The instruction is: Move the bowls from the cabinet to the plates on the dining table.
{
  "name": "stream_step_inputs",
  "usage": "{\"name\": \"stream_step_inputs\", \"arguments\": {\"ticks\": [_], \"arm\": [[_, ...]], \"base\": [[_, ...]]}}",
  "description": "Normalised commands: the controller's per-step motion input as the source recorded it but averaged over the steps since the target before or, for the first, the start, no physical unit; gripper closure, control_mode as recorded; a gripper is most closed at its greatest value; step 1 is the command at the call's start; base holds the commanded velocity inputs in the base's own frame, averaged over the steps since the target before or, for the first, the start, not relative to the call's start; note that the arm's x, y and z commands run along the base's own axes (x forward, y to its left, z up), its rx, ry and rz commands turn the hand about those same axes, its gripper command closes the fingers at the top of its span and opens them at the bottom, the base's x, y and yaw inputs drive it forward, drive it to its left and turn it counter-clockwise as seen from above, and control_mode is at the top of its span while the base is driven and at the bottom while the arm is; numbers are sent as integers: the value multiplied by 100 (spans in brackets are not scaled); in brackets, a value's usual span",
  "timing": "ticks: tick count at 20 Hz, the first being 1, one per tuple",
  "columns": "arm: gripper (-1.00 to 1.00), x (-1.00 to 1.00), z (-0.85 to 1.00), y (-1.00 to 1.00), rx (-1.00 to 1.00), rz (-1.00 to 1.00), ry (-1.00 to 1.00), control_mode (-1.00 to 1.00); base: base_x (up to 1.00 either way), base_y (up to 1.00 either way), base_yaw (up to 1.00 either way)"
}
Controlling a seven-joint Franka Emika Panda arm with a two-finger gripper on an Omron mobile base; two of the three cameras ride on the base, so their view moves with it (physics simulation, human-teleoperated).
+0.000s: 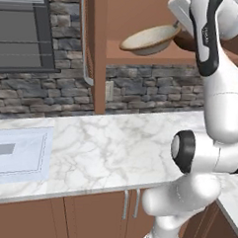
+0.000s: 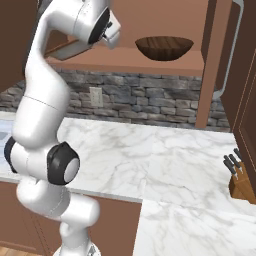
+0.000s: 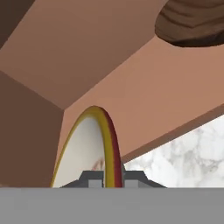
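Cream shallow round bowl with tan-brown rim [image 1: 147, 39]: pinched at its rim by the two-finger gripper [image 3: 113, 180], raised at the front of the open reddish-brown wooden wall cabinet [image 2: 165, 65], above the white grey-veined marble counter [image 1: 114, 145]. Tilted, mouth facing up and left in the left base view. Dark brown wood-like bowl [image 2: 164, 47]: upright on the cabinet shelf, mouth up.

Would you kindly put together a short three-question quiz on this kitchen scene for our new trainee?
1. True or false: the tool is shut on the cream bowl's rim.
2. Where is the dark wooden bowl? A) on the cabinet shelf B) on the marble counter C) in the sink
3. Fill in: the cream bowl is tilted and lifted off the ____.

Key: 1 true; 2 A; 3 shelf.
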Motion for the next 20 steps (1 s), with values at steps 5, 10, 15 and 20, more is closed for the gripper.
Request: {"name": "stream_step_inputs", "arguments": {"ticks": [5, 10, 15, 20], "arm": [[100, -100, 0, 0, 2, 0, -12, -100], [100, -100, 0, -5, 2, 0, -8, -100], [100, -93, -2, -14, 1, -1, 0, -100], [100, -77, -1, -13, 3, -1, 0, -100]], "base": [[0, 0, 0], [0, 0, 0], [0, 0, 0], [0, 0, 0]]}}
